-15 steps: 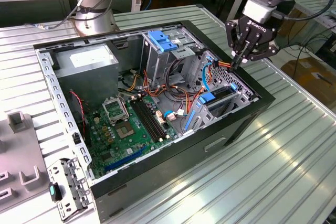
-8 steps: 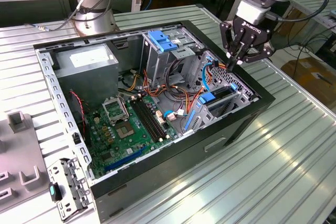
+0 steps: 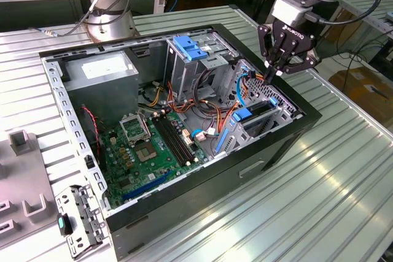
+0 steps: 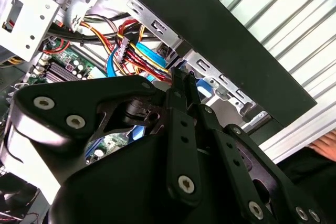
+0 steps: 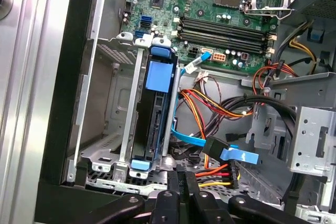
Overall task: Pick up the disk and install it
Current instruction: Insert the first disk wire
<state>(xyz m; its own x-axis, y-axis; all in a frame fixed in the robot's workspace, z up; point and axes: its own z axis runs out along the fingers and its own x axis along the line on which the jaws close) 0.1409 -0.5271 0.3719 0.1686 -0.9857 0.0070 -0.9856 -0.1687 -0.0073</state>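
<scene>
Exterior view: an open black computer case (image 3: 279, 145) lies on its side on a ribbed metal table (image 3: 319, 213). The green motherboard (image 3: 147, 151) covers the case floor, with a grey power-supply box (image 3: 101, 69) at the far corner toward the exterior view's left. A metal drive cage with a blue latch (image 3: 187, 47) on top stands near the middle. Toward the exterior view's right, the disk (image 3: 258, 115) sits upright in a metal bay against the case wall, its blue rail ends showing at the top. The gripper (image 3: 270, 78) hangs just above the far end of that bay, fingers drawn close together likely with something thin between them. A loose metal bracket (image 3: 80, 219) lies on the table outside the case, at the exterior view's left.

Second wrist view: the black gripper fingers (image 4: 181, 85) meet at a narrow tip, pressed nearly together, likely on something thin. Beyond them run bundles of red, yellow and black wires (image 4: 123, 43) and a blue flat cable (image 4: 113, 69). The black case wall (image 4: 236, 40) crosses the frame, with the ribbed table beyond it.

First wrist view: the disk (image 5: 155, 114) stands on edge inside its bay, a blue plastic rail (image 5: 159, 74) over its near side and a blue tab at each end. It is seated between the bay's metal walls. The fingertips (image 5: 181, 177) are close to one end of the bay, closed tight, not touching the disk. A blue flat cable (image 5: 189, 137) with a black plug lies beside the bay, unconnected to the disk as far as shows. The motherboard (image 5: 220, 19) lies beyond.
</scene>
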